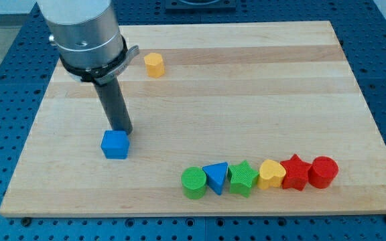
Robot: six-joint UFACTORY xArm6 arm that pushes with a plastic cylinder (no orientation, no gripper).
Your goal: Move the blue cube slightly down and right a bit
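Touching the blue cube (114,144) — my tip (124,130), at its upper edge.

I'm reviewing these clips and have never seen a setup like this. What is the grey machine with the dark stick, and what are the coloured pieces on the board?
It is a robot arm ending in a plain rod, with no fingers, so nothing is held; it only pushes. One camera looks down at a wooden board. My tip sits at the top edge of the blue cube. A yellow block lies near the view's top. Along the bottom runs a row: green cylinder, blue triangle, green star, yellow heart, red star, red cylinder.
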